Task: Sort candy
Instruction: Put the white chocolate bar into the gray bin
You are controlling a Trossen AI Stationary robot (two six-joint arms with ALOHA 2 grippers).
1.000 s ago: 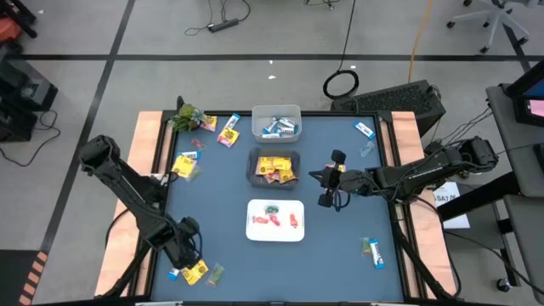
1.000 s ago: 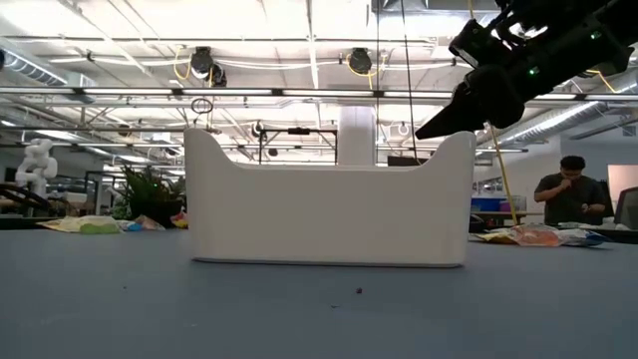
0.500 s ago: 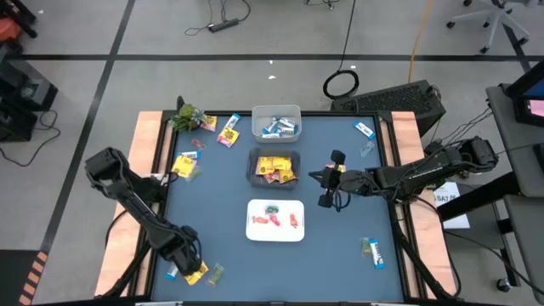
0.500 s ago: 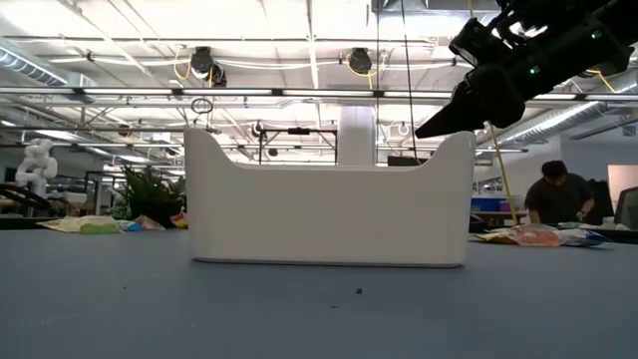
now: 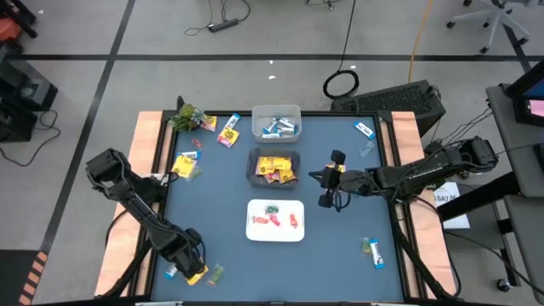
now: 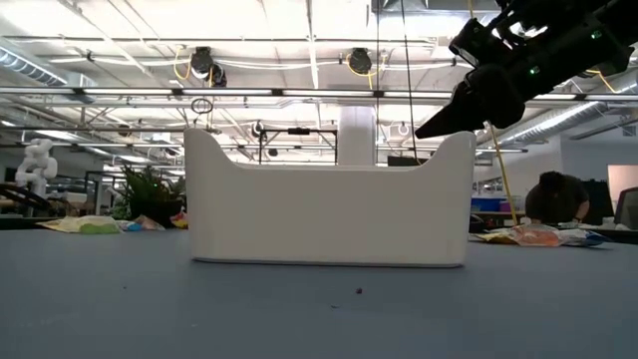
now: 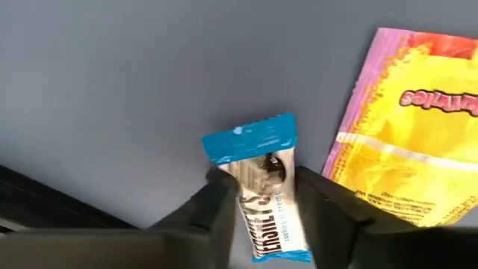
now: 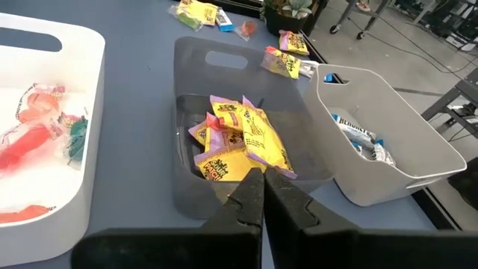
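Gripping: your left claw is closing on a blue-and-white bar at the tabletop's near-left corner.
Waiting: your right claw is closed.

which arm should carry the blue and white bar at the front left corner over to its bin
Left. The left gripper has its fingers either side of the blue-and-white bar beside a yellow packet. The right gripper is shut, idle beside the bins.

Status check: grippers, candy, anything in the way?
Left gripper low at table's near-left corner, fingers astride blue-and-white bar. Right gripper shut, empty, beside the grey bin. Yellow packet lies right beside the bar.
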